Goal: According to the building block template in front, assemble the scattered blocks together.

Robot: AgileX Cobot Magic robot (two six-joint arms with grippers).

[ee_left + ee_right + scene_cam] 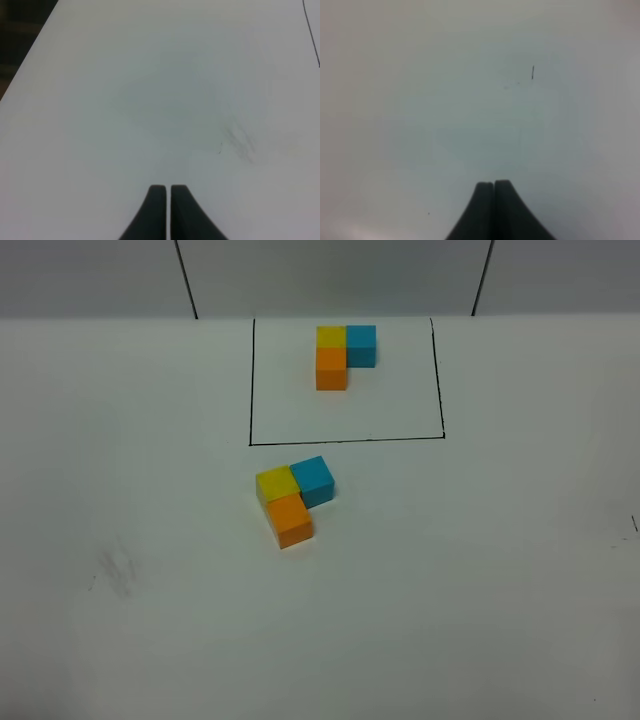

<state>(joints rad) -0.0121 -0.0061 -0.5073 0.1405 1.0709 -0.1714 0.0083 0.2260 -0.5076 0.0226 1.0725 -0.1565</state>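
Note:
The template sits inside a black-outlined rectangle (345, 380) at the back: a yellow block (331, 336), a blue block (361, 344) to its right and an orange block (331, 368) in front of the yellow one. Nearer, an assembled group lies slightly rotated: a yellow block (275, 483), a blue block (313, 480) and an orange block (291, 520), all touching. Neither arm shows in the exterior view. My left gripper (167, 189) is shut and empty over bare table. My right gripper (494, 185) is shut and empty over bare table.
The white table (480, 570) has faint grey scuff marks (115, 570) at the front left, also seen in the left wrist view (240, 142). A small dark mark (532, 72) shows in the right wrist view. The table's left edge (30, 55) borders a dark floor.

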